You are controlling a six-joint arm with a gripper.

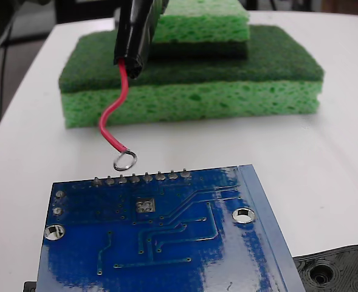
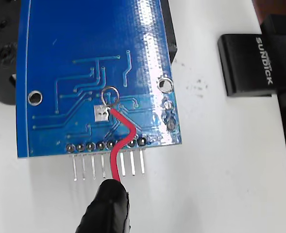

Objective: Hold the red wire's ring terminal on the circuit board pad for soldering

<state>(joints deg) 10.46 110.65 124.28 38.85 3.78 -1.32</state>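
Nearest the wrist camera, the black sleeve [image 2: 106,206] runs out from the gripper, whose fingers are out of sight, so its grip cannot be told. From the sleeve the red wire [image 2: 119,141] curves forward over the circuit board [image 2: 94,53], and the ring terminal [image 2: 109,95] appears just past the pad [image 2: 100,113]. In the fixed view the ring terminal [image 1: 125,160] hangs clear above the table, short of the board's pin row [image 1: 141,177]. Stacked green sponges [image 1: 191,79] stand behind; a black plastic part [image 1: 337,271] lies beside the board.
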